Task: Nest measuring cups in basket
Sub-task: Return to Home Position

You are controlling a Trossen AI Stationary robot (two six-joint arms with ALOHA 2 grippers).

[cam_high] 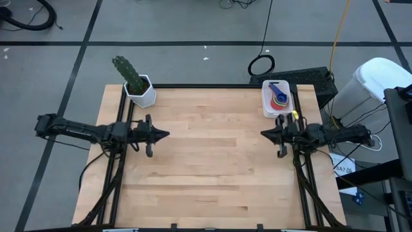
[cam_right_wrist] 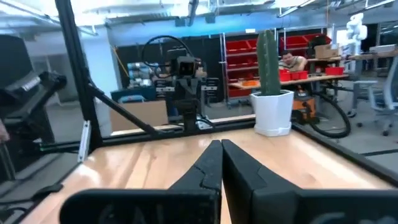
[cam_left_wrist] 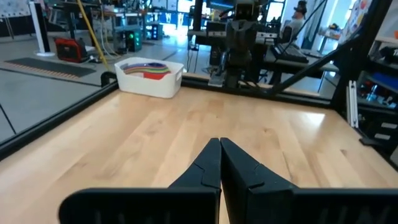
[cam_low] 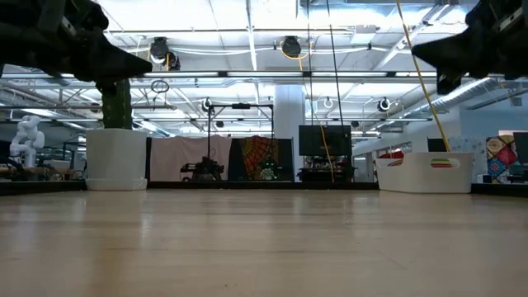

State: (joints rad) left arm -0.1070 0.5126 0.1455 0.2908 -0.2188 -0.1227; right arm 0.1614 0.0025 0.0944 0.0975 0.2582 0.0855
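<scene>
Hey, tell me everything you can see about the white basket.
The basket is a small white rectangular tub, plastic by its look, with rounded corners. It stands upright at a corner of the table, on the right arm's side. Nested measuring cups, blue, yellow and red showing, lie inside. Nothing else touches it.

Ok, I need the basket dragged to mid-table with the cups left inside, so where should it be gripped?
Probably pinch the basket by its thin rim wall from above, at the end nearest the right gripper, with one finger inside and one outside. The measuring cups' bowls sit toward the near end, with only the handles reaching the far end.
</scene>
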